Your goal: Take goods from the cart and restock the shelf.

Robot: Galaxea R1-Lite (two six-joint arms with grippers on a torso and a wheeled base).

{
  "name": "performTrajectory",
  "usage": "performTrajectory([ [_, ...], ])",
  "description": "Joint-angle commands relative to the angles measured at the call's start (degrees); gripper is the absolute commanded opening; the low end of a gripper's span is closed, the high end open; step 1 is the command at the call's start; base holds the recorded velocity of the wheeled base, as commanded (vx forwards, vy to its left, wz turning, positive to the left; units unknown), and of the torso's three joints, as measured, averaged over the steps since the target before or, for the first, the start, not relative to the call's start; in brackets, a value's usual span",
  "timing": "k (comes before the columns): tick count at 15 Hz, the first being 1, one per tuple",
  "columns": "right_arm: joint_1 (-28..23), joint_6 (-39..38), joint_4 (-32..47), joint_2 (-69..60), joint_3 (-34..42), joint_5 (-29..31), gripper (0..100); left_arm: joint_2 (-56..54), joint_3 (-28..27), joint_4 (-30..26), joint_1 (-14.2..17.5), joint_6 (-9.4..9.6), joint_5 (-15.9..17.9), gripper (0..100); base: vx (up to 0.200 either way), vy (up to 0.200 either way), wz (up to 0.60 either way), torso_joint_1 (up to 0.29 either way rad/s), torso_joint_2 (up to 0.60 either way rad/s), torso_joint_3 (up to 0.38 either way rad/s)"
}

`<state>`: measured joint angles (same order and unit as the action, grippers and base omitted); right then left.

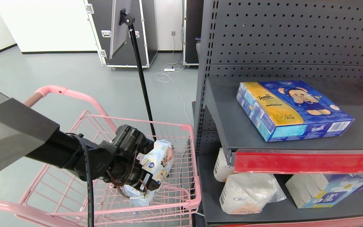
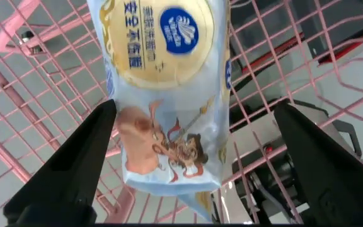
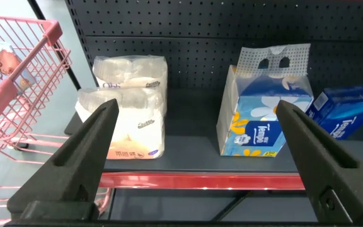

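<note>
The left gripper (image 2: pixel 194 110) holds its jaws wide open around a pale blue plastic tissue pack (image 2: pixel 169 57) in the pink wire cart (image 1: pixel 186 127). The right gripper (image 3: pixel 197 107) has its jaws spread wide and empty, facing the dark metal shelf (image 3: pixel 194 162).

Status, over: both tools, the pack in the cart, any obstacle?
Left tool open, astride pack in cart. Right tool open, facing lower shelf. Cart wall beside pack.

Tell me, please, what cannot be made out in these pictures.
Head view: the left arm's wrist covers much of the pale blue pack in the cart.
Left wrist view: the picture's edge cuts off that pack's end; contact with the fingers is unclear.
Head view: the red shelf strip partly hides the white tissue packs.
Right wrist view: the edge cuts off the blue box.
</note>
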<state>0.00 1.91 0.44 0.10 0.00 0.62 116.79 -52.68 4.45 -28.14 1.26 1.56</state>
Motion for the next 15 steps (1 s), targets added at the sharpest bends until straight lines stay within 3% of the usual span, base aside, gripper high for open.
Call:
performTrajectory([
  [1,0.0,0.0,0.0,0.0,0.0,0.0,100,2.3,-1.5,0.2,-0.1,-0.11,0.0,100,0.000,0.000,0.00,0.000,0.00,0.000],
  [15,0.0,0.0,0.0,0.0,0.0,0.0,100,10.8,-5.3,2.1,0.5,-0.20,0.1,100,0.000,0.000,0.00,0.000,0.00,0.000],
])
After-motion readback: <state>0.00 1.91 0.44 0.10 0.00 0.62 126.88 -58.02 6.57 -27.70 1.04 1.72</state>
